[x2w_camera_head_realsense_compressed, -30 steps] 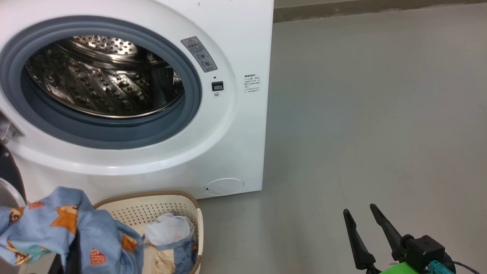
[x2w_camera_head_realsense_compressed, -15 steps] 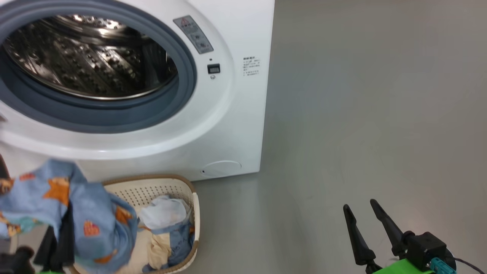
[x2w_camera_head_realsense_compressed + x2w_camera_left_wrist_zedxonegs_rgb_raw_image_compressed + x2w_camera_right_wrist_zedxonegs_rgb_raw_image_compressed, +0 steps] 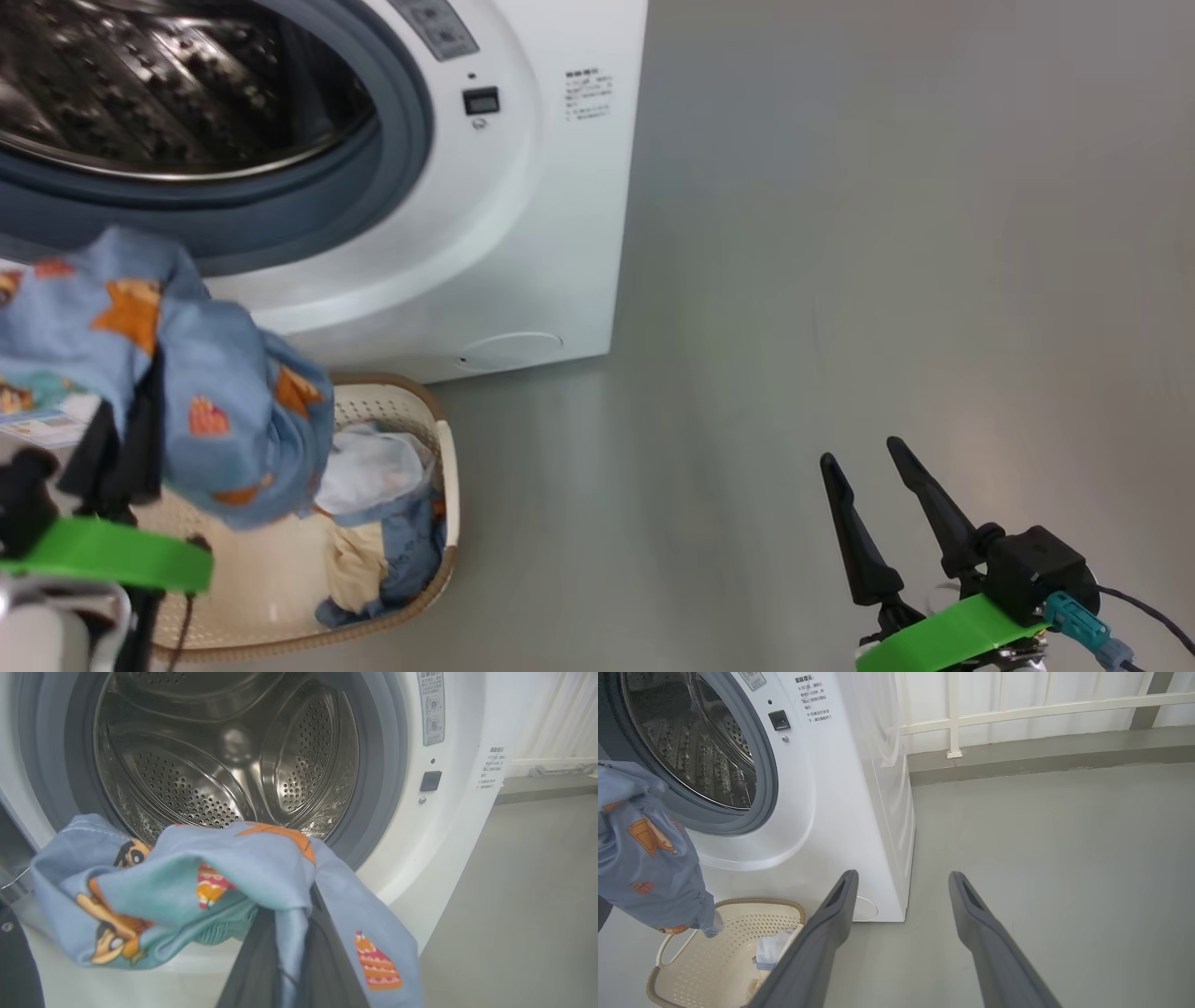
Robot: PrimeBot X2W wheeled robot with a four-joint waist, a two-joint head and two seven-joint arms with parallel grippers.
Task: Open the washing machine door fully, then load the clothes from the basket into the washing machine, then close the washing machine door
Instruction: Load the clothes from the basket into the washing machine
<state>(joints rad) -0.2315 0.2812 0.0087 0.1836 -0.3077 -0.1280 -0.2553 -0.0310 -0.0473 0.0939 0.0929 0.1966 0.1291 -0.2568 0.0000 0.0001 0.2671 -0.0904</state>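
The blue cartoon-print garment (image 3: 215, 401) is hanging at the head view's left, draping over the left gripper (image 3: 119, 453), whose fingers (image 3: 254, 966) are pinching its fabric. It is hanging before the washing machine (image 3: 523, 233)'s open drum and above the basket (image 3: 448, 485). Lower right, the right gripper (image 3: 859, 451) is hovering, fingers spread.

Laundry area: front-load washing machine (image 3: 560, 233), basket (image 3: 450, 485) w/ clothes (image 3: 369, 467), bare grey floor (image 3: 840, 280).

- Grey label (image 3: 430, 707) on the washing machine (image 3: 462, 826) front, right of the drum opening, seen from my left wrist: header line and two round pictograms, characters too small to read.
- Black printed block (image 3: 812, 698) on the same white front: several lines of Chinese characters, which I cannot make out.
- Pale sticker (image 3: 37, 422) in my head view: print unreadable, and I cannot tell what it is stuck to.
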